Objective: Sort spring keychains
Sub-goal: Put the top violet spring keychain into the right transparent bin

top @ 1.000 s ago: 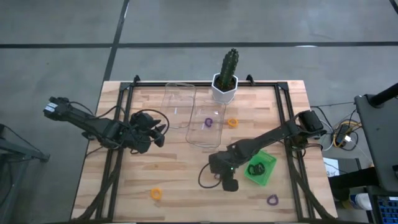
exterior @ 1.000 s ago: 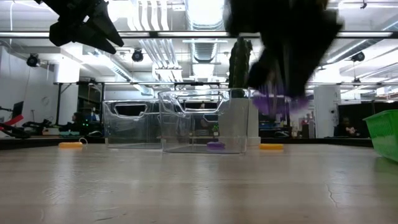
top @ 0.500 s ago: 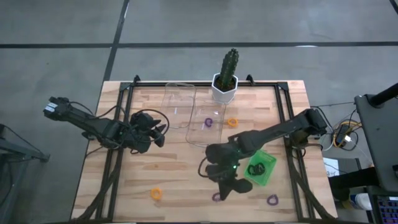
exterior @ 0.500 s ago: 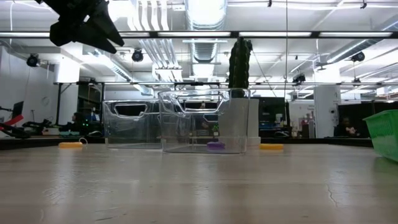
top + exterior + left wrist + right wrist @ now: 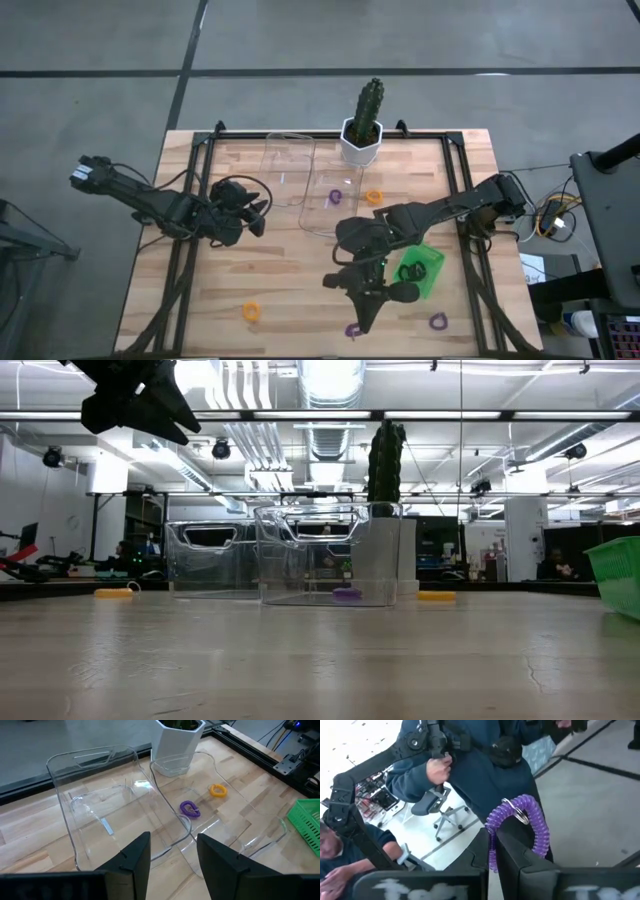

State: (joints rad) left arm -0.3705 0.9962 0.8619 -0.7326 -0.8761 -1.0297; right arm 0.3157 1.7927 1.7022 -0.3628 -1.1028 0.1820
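Wooden planks made up the worktop, seen from above in the middle of the frame, with a potted cactus at its upper edge.

Sorting looked only partly done. One purple keychain lay inside the right-hand clear tray, and a black one sat in the green tray. The left clear tray appeared empty.

The right gripper, low in the frame's centre, had its jaws clamped on a purple coil, lifted off the surface.

Loose ones remained: an orange loop just right of the clear tray, another orange at lower left, and a purple one at lower right.

The left gripper waited at mid-left, jaws parted and holding nothing.
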